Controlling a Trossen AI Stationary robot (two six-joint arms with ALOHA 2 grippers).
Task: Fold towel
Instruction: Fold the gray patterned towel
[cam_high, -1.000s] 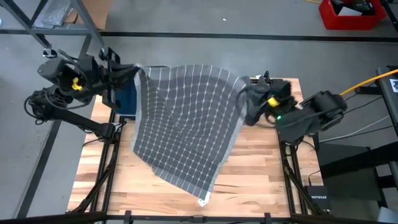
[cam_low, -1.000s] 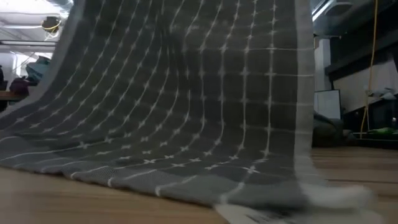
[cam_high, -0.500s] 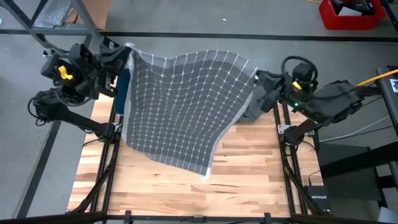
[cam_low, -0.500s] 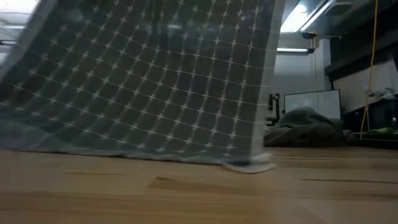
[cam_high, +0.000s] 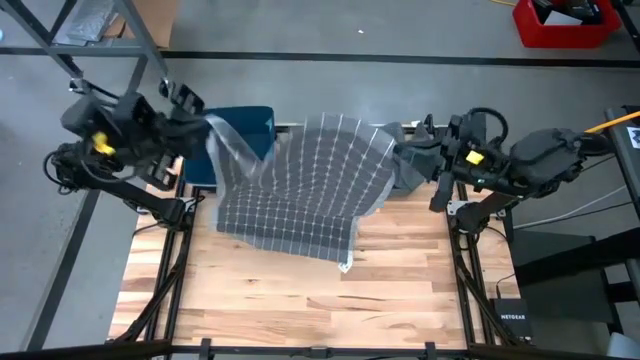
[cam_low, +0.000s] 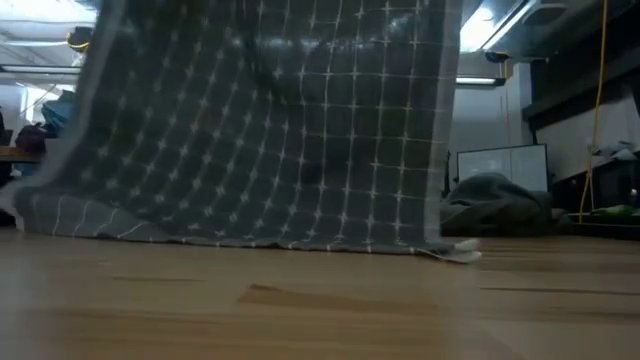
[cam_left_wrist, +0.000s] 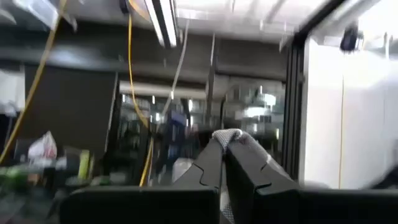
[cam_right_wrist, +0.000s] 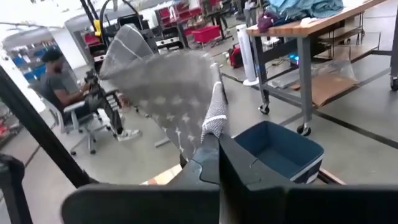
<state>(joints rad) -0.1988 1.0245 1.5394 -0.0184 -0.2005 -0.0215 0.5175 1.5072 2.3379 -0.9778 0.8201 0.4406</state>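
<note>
Claws (cam_high: 205, 128) (cam_high: 400, 155) raised, pinching towel (cam_high: 300, 185) corners

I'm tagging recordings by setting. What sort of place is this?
Probably a robotics lab or workshop: bare concrete floor, a workbench on a metal frame, a person seated at a station, and a wooden table for the arms.

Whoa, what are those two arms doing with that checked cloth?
They are folding a towel. The left gripper and the right gripper are each shut on a top corner, holding the towel up over the far side of the wooden table. Its lower edge rests on the wood. A blue bin sits behind.
</note>
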